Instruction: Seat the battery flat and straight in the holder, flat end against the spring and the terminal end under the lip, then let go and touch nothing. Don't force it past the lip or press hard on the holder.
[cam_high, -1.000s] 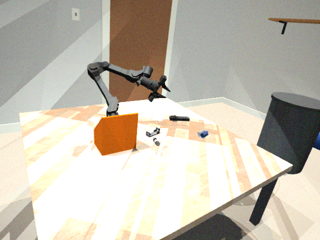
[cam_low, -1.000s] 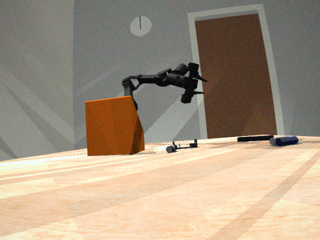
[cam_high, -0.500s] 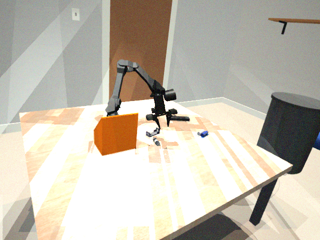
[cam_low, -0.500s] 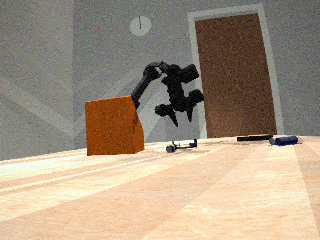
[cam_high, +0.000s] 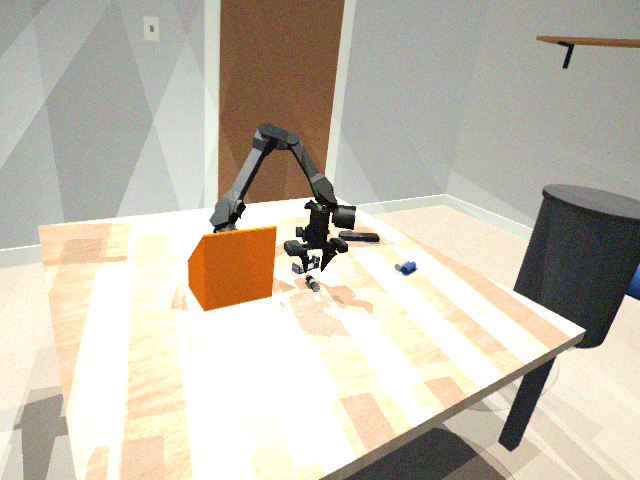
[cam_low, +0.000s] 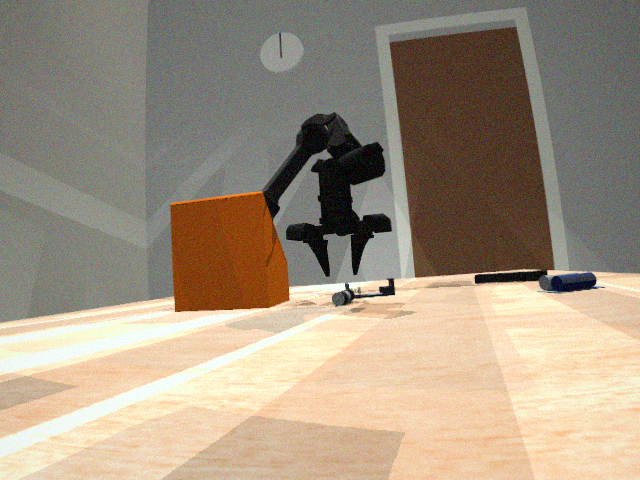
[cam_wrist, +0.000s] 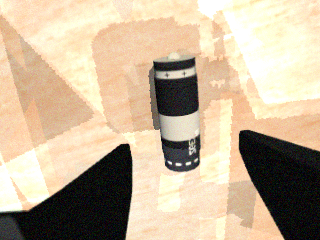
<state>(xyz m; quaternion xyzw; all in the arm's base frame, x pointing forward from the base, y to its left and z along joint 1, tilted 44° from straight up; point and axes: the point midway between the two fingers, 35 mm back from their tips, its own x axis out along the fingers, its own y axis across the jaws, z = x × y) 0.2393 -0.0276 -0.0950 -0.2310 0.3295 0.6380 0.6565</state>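
Observation:
The battery (cam_high: 312, 282) (cam_low: 341, 297) (cam_wrist: 176, 115) is a black cylinder with a pale band. It lies on its side on the wooden table (cam_high: 361, 361), loose and outside the holder. In the wrist view its terminal end points away from me. The small dark holder (cam_high: 302, 270) (cam_low: 381, 290) sits on the table just behind the battery. My gripper (cam_high: 313, 264) (cam_low: 340, 272) (cam_wrist: 185, 146) points straight down and hangs a short way above the battery. Its fingers are apart on either side of the battery, not touching it, and hold nothing.
An orange box (cam_high: 232, 268) (cam_low: 222, 253) stands close to the left of the gripper. A flat black bar (cam_high: 359, 236) (cam_low: 509, 276) and a blue cylinder (cam_high: 405, 266) (cam_low: 567, 281) lie to the right. A dark grey bin (cam_high: 578, 258) stands beside the table's right edge.

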